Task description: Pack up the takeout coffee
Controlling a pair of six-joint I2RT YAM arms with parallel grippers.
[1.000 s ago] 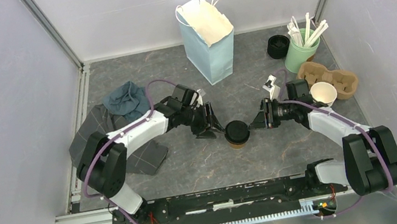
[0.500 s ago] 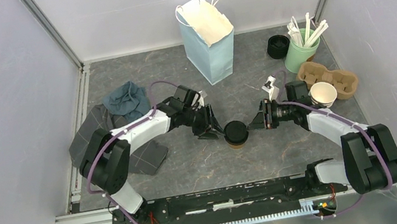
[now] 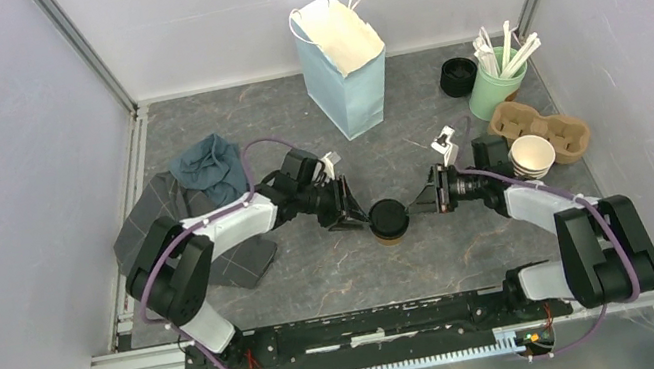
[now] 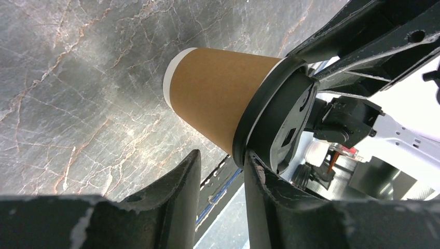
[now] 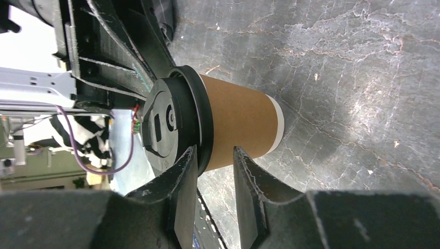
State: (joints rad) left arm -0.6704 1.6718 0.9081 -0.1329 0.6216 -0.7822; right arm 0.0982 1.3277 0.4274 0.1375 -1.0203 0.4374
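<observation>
My left tool [image 3: 349,213] has its two fingers a little apart, with the edge of a black lid between them. The takeout coffee [image 3: 389,219] stands at the tips, at 3 o'clock from this tool, and its black lid is right against one finger. My right tool [image 3: 425,200] sits at the cup's 3 o'clock, with its fingers by the lid's edge. I cannot tell if it grips. The cup stands upright on the counter [image 3: 319,277]. A blue bag [image 3: 343,70] stands well apart at 12 o'clock.
</observation>
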